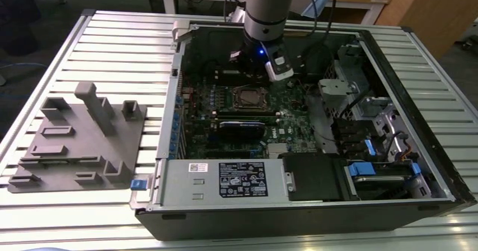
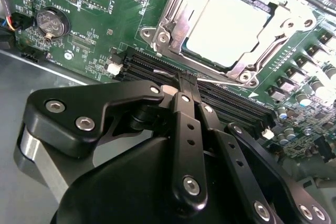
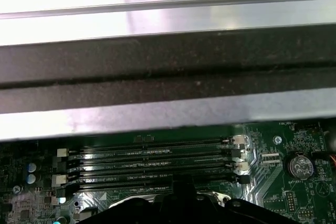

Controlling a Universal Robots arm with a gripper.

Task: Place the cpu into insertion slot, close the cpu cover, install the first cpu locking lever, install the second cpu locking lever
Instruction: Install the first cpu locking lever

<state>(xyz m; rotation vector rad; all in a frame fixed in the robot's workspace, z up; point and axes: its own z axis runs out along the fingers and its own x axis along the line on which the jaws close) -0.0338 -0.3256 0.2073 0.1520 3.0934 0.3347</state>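
Inside the insertion slot (image 2: 169, 17), on the green circuit board (image 2: 105, 51), the cpu (image 2: 236, 27) lies flat. Its dull silver face shows through the window of the cpu cover (image 2: 286, 17), which looks lowered around it. I judge it light, stiff and thin, fragile underneath, and best taken by opposite edges, never pressed on the face. Just beside the slot, over the black memory slots (image 2: 157, 66), the gripper (image 2: 188, 80) hangs with fingers pressed together, grasping nothing I can see. Around all this stands the open computer case (image 1: 299, 206) on the slatted desk (image 1: 112, 49).

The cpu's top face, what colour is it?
The cpu is dull silver-grey; shows best in the second wrist view.
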